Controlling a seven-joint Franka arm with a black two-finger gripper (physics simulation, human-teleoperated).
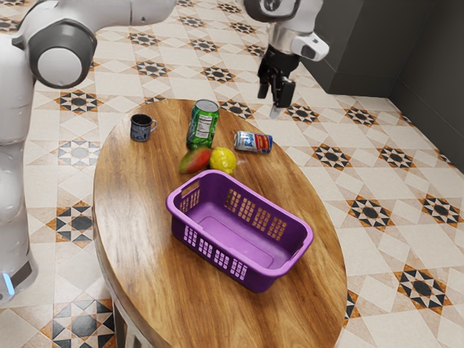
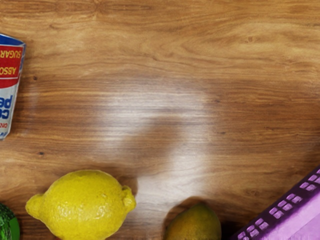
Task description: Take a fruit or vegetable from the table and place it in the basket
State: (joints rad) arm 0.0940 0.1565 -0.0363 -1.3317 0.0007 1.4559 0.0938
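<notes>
gripper, exterior view: you have the black two-finger gripper (image 1: 271, 100) raised over the far side, past the red-white-blue can; its fingers look spread apart, though they are small and dark there.
lemon: your bright yellow, knobbly lemon (image 1: 222, 160) sits on the table, just beside the mango and close to the basket.
mango: your smooth red-and-green mango (image 1: 195, 160) lies on the table near the foot of the green can.
basket: the purple plastic basket with slotted walls (image 1: 240, 268) stands upright on the oval brown wooden table (image 1: 156, 290).
cans: the tall green metal drink can (image 1: 203, 125) is upright; the red-white-blue printed can (image 1: 253, 142) lies on its side.
mug: the dark patterned mug (image 1: 141, 127) stands near the table's edge, at the exterior view's left.
lemon and mango, wrist view: you see the lemon between the green can's edge and the mango, with the mango nearer the basket.
</notes>
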